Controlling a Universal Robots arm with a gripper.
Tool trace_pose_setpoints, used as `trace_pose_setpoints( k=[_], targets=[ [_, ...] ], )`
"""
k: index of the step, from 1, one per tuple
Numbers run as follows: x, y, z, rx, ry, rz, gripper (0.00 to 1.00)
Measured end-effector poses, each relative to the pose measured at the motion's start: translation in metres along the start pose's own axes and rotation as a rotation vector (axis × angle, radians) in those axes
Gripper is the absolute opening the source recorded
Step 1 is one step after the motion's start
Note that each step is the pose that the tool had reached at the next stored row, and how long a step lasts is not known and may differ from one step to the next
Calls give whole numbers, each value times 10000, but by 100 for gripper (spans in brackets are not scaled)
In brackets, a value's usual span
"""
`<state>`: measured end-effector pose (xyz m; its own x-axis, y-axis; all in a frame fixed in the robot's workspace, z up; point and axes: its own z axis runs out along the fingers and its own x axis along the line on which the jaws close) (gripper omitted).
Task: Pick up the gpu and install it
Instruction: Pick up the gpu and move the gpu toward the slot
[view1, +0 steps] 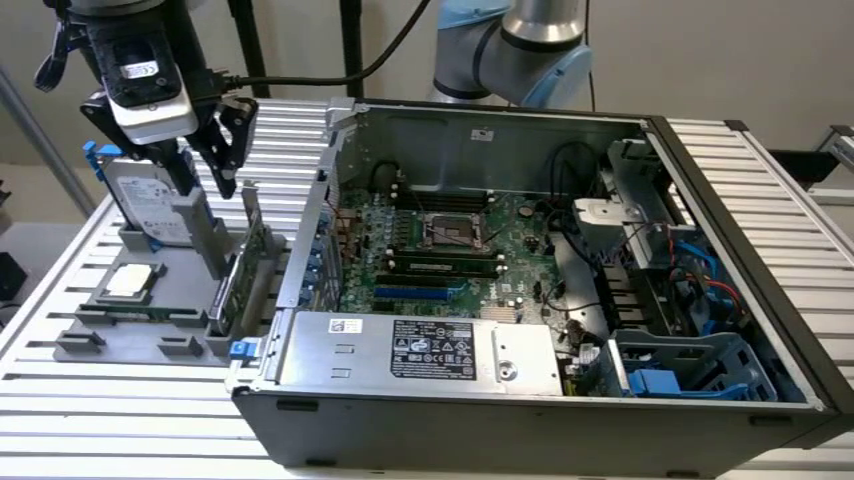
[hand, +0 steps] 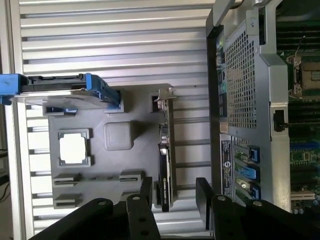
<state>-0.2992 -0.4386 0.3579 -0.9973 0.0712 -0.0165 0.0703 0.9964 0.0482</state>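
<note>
The gpu (view1: 248, 272) stands on edge in a slot of the grey holder (view1: 100, 322), at the exterior view's left, beside the open computer case (view1: 534, 400). In the wrist view the gpu (hand: 165, 165) shows edge-on, with its silver bracket at one end and its black cooler along the side. My gripper (view1: 214, 172) hangs open above the holder, clear of the card. Seen from the wrist, the card lines up between the two dark fingers (hand: 146, 196) of the gripper (hand: 175, 200), closer to one of them. Nothing is held.
A silver hard drive (view1: 150, 205) in a blue-edged frame stands upright in the same holder, near the gripper. A small square silver chip (view1: 130, 280) lies flat beside it. Inside the case are the motherboard (view1: 441, 250), cables and a power supply (view1: 427, 350). The case wall rises close to the card.
</note>
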Motion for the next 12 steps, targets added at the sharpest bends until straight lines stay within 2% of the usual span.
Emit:
trace_pose_setpoints(
  k=[12],
  targets=[
    [59, -15, 217, 0, 1, -1, 100]
  ],
)
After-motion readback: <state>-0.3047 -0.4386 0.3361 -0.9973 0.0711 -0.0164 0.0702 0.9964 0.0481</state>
